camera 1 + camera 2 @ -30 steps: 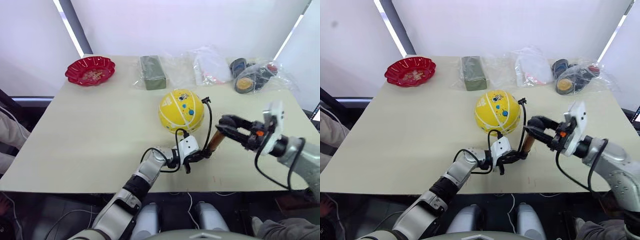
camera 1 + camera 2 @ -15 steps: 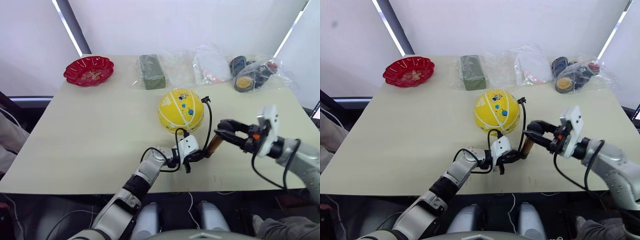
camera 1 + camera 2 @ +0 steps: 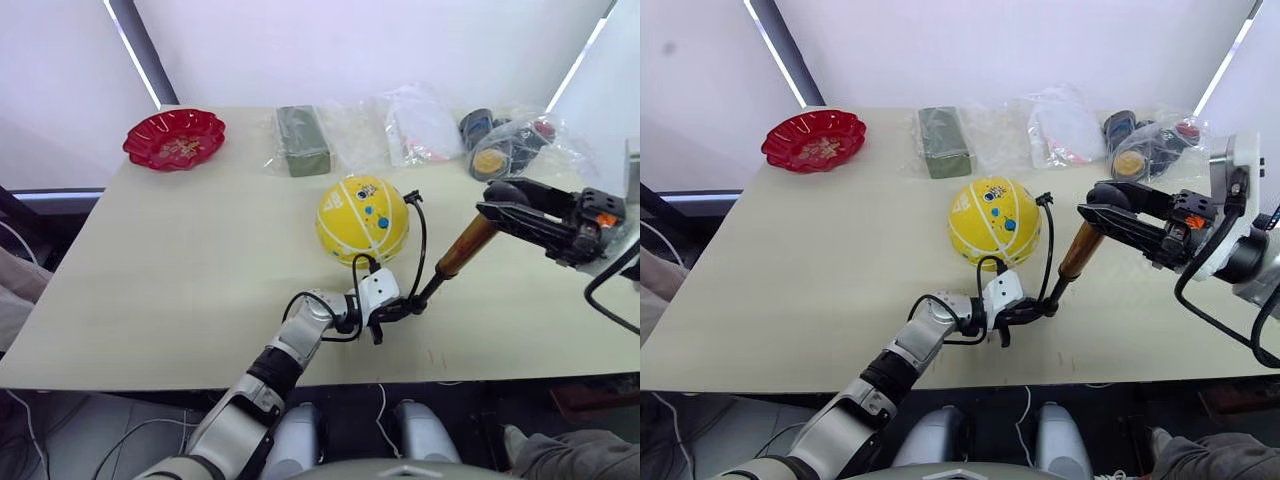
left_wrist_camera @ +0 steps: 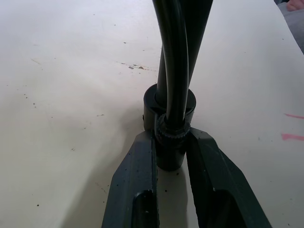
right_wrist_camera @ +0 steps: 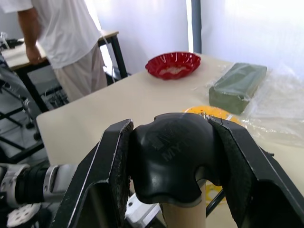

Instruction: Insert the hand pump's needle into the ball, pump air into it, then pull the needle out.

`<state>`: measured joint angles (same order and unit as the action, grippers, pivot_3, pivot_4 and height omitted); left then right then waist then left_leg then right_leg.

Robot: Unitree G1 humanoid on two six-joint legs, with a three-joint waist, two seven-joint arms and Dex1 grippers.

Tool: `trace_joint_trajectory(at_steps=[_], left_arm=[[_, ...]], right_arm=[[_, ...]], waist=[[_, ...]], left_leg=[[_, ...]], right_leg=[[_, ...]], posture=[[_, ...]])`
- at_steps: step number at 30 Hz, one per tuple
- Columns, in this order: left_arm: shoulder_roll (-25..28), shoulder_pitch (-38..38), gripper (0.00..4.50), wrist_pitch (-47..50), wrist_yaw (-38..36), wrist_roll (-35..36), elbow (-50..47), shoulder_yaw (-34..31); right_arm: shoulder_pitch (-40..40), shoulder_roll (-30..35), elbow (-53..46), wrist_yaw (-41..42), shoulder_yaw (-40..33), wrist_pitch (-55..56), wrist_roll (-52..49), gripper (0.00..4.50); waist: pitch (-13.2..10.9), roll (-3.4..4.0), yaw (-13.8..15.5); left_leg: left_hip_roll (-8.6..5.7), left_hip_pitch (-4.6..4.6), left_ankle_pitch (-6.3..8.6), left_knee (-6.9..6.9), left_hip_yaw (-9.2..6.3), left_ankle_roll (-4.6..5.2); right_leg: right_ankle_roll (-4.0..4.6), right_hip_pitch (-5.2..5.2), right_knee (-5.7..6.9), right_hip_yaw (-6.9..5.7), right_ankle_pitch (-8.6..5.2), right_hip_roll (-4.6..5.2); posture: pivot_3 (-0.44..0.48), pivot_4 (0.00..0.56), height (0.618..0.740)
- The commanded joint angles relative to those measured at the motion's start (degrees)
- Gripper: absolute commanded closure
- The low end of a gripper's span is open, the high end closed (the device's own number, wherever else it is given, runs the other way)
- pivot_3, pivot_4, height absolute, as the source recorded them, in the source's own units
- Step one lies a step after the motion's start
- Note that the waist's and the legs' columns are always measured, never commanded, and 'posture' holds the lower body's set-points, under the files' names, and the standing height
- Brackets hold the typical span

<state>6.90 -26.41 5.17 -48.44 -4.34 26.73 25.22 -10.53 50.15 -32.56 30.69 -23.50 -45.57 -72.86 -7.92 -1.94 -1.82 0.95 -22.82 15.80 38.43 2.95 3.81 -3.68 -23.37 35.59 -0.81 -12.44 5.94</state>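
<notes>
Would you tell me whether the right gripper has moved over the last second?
Yes. The right gripper, clamped on the hand pump handle, has risen and drawn away from the left gripper, judged against the ball.

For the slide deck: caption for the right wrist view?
Right gripper shut on pump handle, ball beyond.

ball (image 3: 362, 219) mid-table (image 3: 180, 260) | hand pump (image 3: 452, 260) right of it | bowl (image 3: 174, 139) far-left

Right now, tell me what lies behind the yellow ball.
Behind the ball, toward the table's far edge, a dark green block lies in clear plastic wrap, with a clear bag beside it. The strip of table directly behind the ball is hidden.
</notes>
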Motion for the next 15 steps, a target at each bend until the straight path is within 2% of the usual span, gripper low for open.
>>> trace_joint_trajectory(at_steps=[1, 3, 6, 9, 12, 15], left_arm=[[0.5, 2.4, 4.14, 2.4, -0.5, -1.5, 3.7, 1.7], [0.5, 2.7, 4.14, 2.5, -0.2, -1.5, 3.3, 1.6], [0.7, 3.1, 4.14, 2.8, -0.1, -1.4, 2.7, 1.5], [0.8, 3.2, 4.14, 2.9, 0.0, -1.4, 2.5, 1.6], [0.7, 3.2, 4.14, 2.9, -0.1, -1.4, 2.6, 1.7], [0.7, 3.1, 4.14, 2.7, -0.1, -1.4, 2.9, 1.8]], right_arm=[[4.1, -3.9, 1.3, -0.4, 8.0, 1.9, 9.1, 2.53], [7.1, -6.6, 3.4, 1.6, 13.2, 5.3, 15.4, 2.53], [10.4, -9.5, 7.5, 4.7, 19.6, 9.8, 23.5, 2.53], [11.4, -11.4, 11.0, 7.2, 22.6, 13.0, 28.5, 2.54], [10.0, -13.3, 12.8, 7.0, 22.3, 14.2, 30.1, 2.54], [7.7, -12.8, 8.1, 6.0, 18.7, 12.6, 26.9, 2.54]], waist=[[0.1, -0.13, 0.0], [0.2, -0.04, -0.2], [0.4, -0.37, -0.2], [0.5, -0.26, -0.4], [0.5, -0.27, -0.4], [0.5, -0.26, -0.4]], left_leg=[[0.02, 0.02, 0.00, 0.00, -0.01, 0.00], [0.02, 0.03, 0.00, 0.03, 0.03, 0.00], [0.03, 0.10, 0.00, 0.01, 0.10, 0.00], [0.09, 0.12, 0.01, 0.01, 0.13, 0.00], [0.10, 0.16, 0.01, 0.01, 0.16, 0.01], [0.10, 0.17, 0.01, 0.01, 0.17, 0.00]], right_leg=[[0.00, 0.01, 0.00, -0.01, 0.00, -0.02], [-0.04, 0.01, 0.01, 0.02, 0.03, 0.00], [-0.07, 0.01, 0.01, 0.02, 0.05, 0.00], [-0.07, 0.01, 0.01, 0.04, 0.05, -0.01], [-0.06, 0.01, 0.01, -0.01, 0.06, 0.02], [-0.05, 0.01, 0.01, -0.02, 0.08, 0.06]], posture=[[0.000, 0.150, 0.740], [0.000, 0.150, 0.740], [0.000, 0.150, 0.740], [0.000, 0.150, 0.740], [0.000, 0.150, 0.740], [0.000, 0.150, 0.740]])
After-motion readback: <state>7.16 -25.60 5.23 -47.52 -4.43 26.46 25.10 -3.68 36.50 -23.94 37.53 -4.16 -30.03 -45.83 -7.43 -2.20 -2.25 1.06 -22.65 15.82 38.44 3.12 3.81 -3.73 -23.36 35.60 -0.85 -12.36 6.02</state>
